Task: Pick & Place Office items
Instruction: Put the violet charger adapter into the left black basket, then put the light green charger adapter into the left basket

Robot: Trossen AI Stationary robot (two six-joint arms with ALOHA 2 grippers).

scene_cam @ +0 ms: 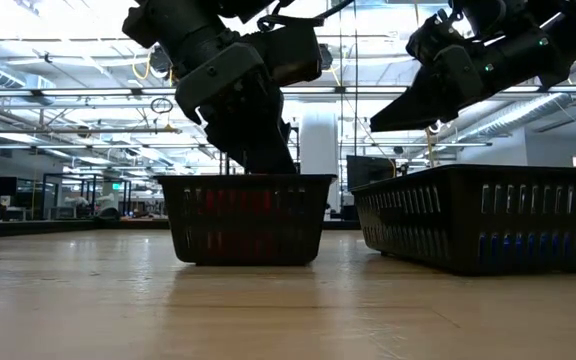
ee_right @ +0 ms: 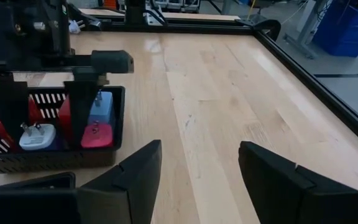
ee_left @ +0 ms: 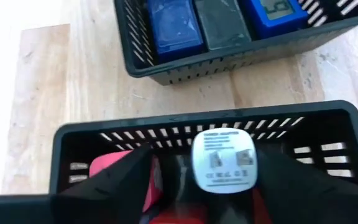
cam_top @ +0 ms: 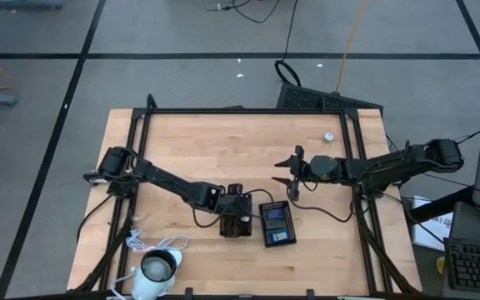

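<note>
Left gripper [ee_left: 225,186], fingers apart over red-item tray [ee_left: 328,134] w/ white plug adapter [ee_left: 224,161] between them, risks snagging it on withdrawal; right gripper [ee_right: 197,180] open, idle at 2 o'clock.

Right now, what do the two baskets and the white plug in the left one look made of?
Baskets: likely moulded black plastic, matte, with slotted walls. White plug: smooth, slightly glossy plastic by its look, with printed grey text. Table: light wood, visible grain.
</note>
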